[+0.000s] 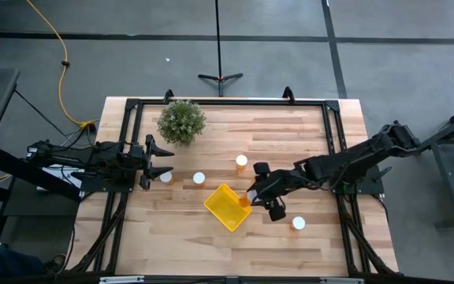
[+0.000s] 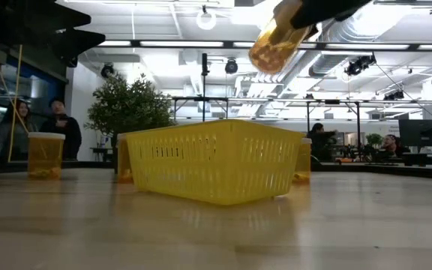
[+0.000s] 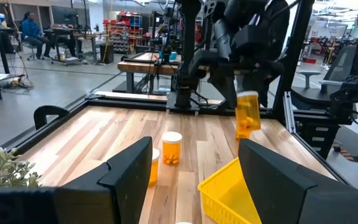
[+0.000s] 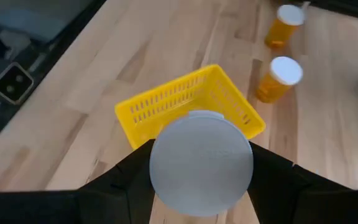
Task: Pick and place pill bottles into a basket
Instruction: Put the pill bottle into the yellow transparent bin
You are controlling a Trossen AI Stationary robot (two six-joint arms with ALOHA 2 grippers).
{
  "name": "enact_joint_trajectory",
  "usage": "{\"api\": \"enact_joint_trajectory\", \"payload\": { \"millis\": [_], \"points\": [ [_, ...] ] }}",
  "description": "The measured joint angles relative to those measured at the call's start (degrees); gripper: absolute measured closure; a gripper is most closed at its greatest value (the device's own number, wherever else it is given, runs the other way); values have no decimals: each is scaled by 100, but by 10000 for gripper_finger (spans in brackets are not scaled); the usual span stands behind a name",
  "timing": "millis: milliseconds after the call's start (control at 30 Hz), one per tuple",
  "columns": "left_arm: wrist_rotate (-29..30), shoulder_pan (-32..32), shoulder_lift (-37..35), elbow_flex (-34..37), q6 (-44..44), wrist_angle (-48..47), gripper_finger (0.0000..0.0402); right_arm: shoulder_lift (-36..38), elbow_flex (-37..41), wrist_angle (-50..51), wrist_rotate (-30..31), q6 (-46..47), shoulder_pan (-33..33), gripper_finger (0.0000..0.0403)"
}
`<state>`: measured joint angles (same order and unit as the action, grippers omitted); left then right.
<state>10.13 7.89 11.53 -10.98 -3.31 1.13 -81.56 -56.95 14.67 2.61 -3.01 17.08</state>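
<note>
Basket [image 1: 228, 207] mid-table; plant [image 1: 182, 121] behind-left; bottle [image 1: 245, 201] held above basket's right edge; other bottles around.

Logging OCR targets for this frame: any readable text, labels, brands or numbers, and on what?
None readable.
Pill bottles: no label text shows.
Held bottle's white cap, in the right gripper: faint embossing, too blurred to read.
Yellow basket: no print.
Background room signage: too small to read.

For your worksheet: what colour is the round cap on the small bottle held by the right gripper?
White, on the held translucent orange cylindrical pill bottle in the right gripper; the right wrist view shows it best.
</note>
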Motion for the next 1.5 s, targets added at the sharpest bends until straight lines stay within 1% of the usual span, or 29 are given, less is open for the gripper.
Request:
{"api": "enact_joint_trajectory", "payload": {
  "millis": [200,333,433,633,900,1167,1500],
  "points": [
    [100,-1,2,0,0,-4,126,-288,-18,-332,-303,-269,-184,202],
    [126,-1,-1,0,0,-4,126,-504,-337,-64,-308,-420,-242,202],
    [136,-1,2,0,0,-4,126,-714,-722,347,-320,-642,-258,202],
    [140,-1,-1,0,0,-98,126,-1301,-1471,1166,-465,-739,-328,202],
    [157,-1,2,0,0,-152,126,-2111,-2395,2272,-474,-800,-322,202],
    [157,-1,2,0,0,-149,126,-2435,-2510,2411,-498,-804,-324,202],
    [155,-1,1,0,0,-147,126,-2443,-2509,2437,-643,-791,-311,202]
  ]
}}
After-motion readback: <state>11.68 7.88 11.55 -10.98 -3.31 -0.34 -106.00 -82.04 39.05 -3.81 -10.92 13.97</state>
